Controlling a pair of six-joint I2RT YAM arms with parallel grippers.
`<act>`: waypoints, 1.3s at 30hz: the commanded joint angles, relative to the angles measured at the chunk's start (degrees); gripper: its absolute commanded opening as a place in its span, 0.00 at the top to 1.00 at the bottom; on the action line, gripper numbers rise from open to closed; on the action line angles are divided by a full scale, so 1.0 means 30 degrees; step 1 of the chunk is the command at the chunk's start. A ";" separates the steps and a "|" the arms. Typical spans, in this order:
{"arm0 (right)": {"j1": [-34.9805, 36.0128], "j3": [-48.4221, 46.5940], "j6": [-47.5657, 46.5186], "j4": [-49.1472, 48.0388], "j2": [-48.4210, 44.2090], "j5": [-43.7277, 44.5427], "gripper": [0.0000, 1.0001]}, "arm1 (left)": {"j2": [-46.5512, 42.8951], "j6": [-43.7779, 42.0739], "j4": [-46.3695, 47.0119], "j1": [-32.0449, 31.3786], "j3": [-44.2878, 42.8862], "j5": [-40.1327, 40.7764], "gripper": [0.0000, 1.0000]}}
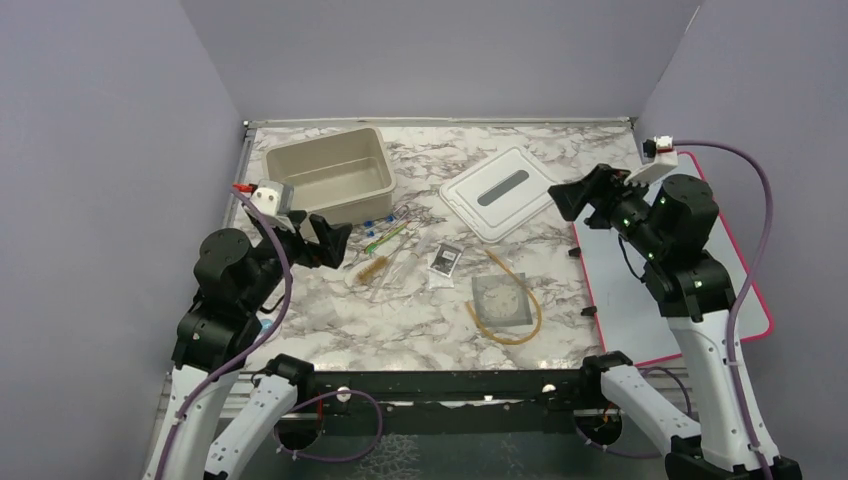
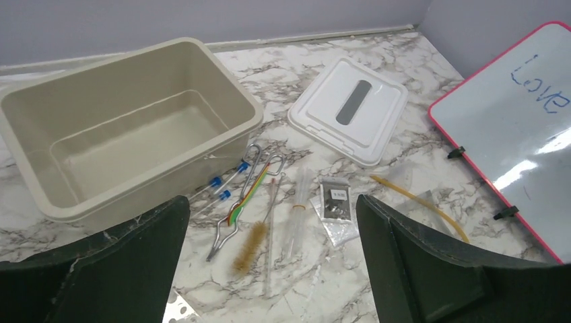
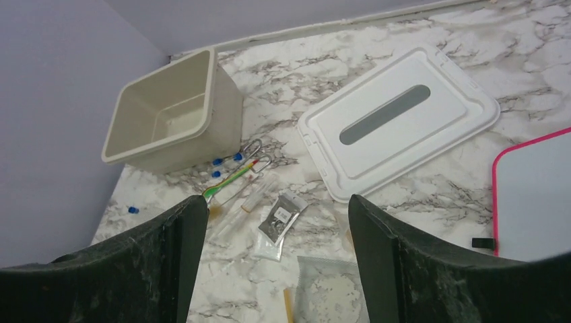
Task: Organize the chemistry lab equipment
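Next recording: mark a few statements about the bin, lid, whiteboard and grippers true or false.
1. The beige rectangular bin is empty. True.
2. The white lid with a grey slot covers the bin. False: it lies on the marble table, apart from it.
3. Both grippers are open and empty. True: left gripper, right gripper.
4. The red-bordered whiteboard lies on the left arm's side. False: the right arm's.
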State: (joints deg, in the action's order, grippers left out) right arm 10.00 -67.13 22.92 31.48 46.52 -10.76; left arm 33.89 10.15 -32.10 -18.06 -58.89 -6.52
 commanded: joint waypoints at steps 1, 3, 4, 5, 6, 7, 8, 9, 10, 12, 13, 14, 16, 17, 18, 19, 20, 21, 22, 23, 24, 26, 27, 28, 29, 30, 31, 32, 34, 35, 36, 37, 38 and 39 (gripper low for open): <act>-0.0175 0.0387 -0.0306 0.0961 0.0380 -0.1314 0.18 | -0.0807 0.0838 0.1742 -0.0235 0.0883 -0.1845 0.02; -0.0188 0.0746 -0.0566 0.1121 0.0564 -0.1741 0.17 | -0.1147 0.1144 0.2325 -0.0300 0.1418 -0.2756 0.02; -0.0196 0.1000 -0.0734 0.1112 0.0615 -0.2068 0.17 | -0.1273 0.1357 0.2630 -0.0337 0.1673 -0.3266 0.02; -0.0199 0.1320 -0.0882 0.1020 0.0646 -0.2481 0.17 | -0.1358 0.1552 0.2905 -0.0350 0.1900 -0.3882 0.01; -0.0215 0.1704 -0.0986 0.0855 0.0668 -0.2958 0.17 | -0.1437 0.1658 0.3248 -0.0372 0.2174 -0.4616 0.01; -0.0207 0.2109 -0.1017 0.0609 0.0666 -0.3375 0.17 | -0.1481 0.1769 0.3586 -0.0379 0.2477 -0.5302 0.01; -0.0217 0.2624 -0.0993 0.0303 0.0675 -0.3771 0.17 | -0.1498 0.1957 0.3897 -0.0383 0.2827 -0.5852 0.01; -0.0225 0.3135 -0.0921 -0.0086 0.0688 -0.4142 0.17 | -0.1480 0.2258 0.4296 -0.0392 0.3177 -0.6309 0.01; -0.0228 0.3625 -0.0794 -0.0459 0.0753 -0.4469 0.18 | -0.1428 0.2587 0.4661 -0.0394 0.3506 -0.6582 0.01; -0.0254 0.4460 -0.0407 -0.1090 0.1169 -0.4951 0.19 | -0.0949 0.3161 0.5038 -0.0399 0.4031 -0.6322 0.01; -0.0257 0.4891 -0.0201 -0.1373 0.1470 -0.5149 0.20 | -0.0526 0.3357 0.5129 -0.0404 0.4236 -0.6055 0.02; -0.0242 0.5208 -0.0016 -0.1681 0.1846 -0.5282 0.21 | 0.0029 0.3499 0.5236 -0.0409 0.4389 -0.5939 0.03; -0.0264 0.5682 0.0427 -0.2302 0.2691 -0.5472 0.24 | 0.1583 0.3745 0.5405 -0.0431 0.4439 -0.6148 0.05; -0.0272 0.5866 0.0505 -0.2612 0.3150 -0.5646 0.25 | 0.2311 0.3825 0.5605 -0.0458 0.4451 -0.6328 0.06; -0.0255 0.6056 0.0574 -0.2962 0.3561 -0.5852 0.27 | 0.3054 0.3810 0.5793 -0.0555 0.4415 -0.6297 0.07; -0.0265 0.6249 0.0705 -0.3324 0.3941 -0.5882 0.29 | 0.3814 0.3726 0.5889 -0.0717 0.4322 -0.5933 0.07; -0.0272 0.6434 0.0863 -0.3676 0.4220 -0.5850 0.29 | 0.4488 0.3608 0.5932 -0.0948 0.4224 -0.5412 0.08; -0.0257 0.6634 0.0999 -0.4104 0.4462 -0.5817 0.30 | 0.5202 0.3403 0.5960 -0.1239 0.4081 -0.4894 0.08; -0.0257 0.6813 0.1161 -0.4479 0.4656 -0.5780 0.30 | 0.5991 0.3192 0.5940 -0.1555 0.3896 -0.4422 0.08; -0.0257 0.6923 0.1305 -0.4756 0.4789 -0.5739 0.30 | 0.6773 0.3067 0.5864 -0.1942 0.3649 -0.3901 0.08; -0.0253 0.7101 0.1415 -0.5123 0.4901 -0.5766 0.31 | 0.7651 0.2934 0.5671 -0.2342 0.3333 -0.3488 0.11; -0.0256 0.7602 0.1590 -0.6017 0.4920 -0.5768 0.32 | 0.9395 0.2704 0.5208 -0.3446 0.2542 -0.2192 0.19; -0.0250 0.7897 0.1718 -0.6500 0.4851 -0.5649 0.33 | 1.0278 0.2489 0.4926 -0.3984 0.2136 -0.1359 0.24; -0.0256 0.8208 0.1851 -0.6927 0.4766 -0.5565 0.35 | 1.1136 0.2334 0.4576 -0.4436 0.1727 -0.0501 0.28; -0.0257 0.8551 0.2010 -0.7431 0.4663 -0.5525 0.35 | 1.2019 0.2154 0.4294 -0.4730 0.1390 -0.0031 0.33; -0.0250 0.8861 0.2191 -0.8062 0.4563 -0.5553 0.36 | 1.2814 0.1941 0.4123 -0.4869 0.1110 0.0214 0.37; -0.0256 0.9226 0.2317 -0.8492 0.4499 -0.5670 0.37 | 1.3599 0.1764 0.3998 -0.4964 0.0924 0.0436 0.41; -0.0257 0.9502 0.2424 -0.8897 0.4451 -0.5816 0.37 | 1.4315 0.1482 0.3991 -0.5031 0.0810 0.0566 0.42; -0.0258 0.9911 0.2639 -0.9420 0.4512 -0.6064 0.38 | 1.5718 0.1032 0.3941 -0.5080 0.0550 0.0650 0.45; -0.0257 1.0060 0.2757 -0.9603 0.4551 -0.6151 0.38 | 1.6342 0.0753 0.3911 -0.5082 0.0386 0.0589 0.46; -0.0272 1.0185 0.2867 -0.9808 0.4622 -0.6330 0.38 | 1.6955 0.0484 0.3878 -0.5082 0.0230 0.0501 0.47; -0.0266 1.0303 0.2943 -0.9999 0.4686 -0.6510 0.38 | 1.7504 0.0271 0.3859 -0.5082 0.0060 0.0515 0.47; -0.0258 1.0395 0.3004 -1.0166 0.4719 -0.6683 0.38 | 1.8008 0.0109 0.3747 -0.5082 -0.0181 0.0631 0.47; -0.0257 1.0498 0.3063 -1.0293 0.4736 -0.6800 0.38 | 1.8525 -0.0047 0.3590 -0.5082 -0.0486 0.0755 0.47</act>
State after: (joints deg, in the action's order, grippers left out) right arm 9.63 -36.71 30.44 6.68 60.95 -27.99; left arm 84.68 13.98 -19.40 -33.12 -57.04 -7.35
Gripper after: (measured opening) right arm 0.622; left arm 0.534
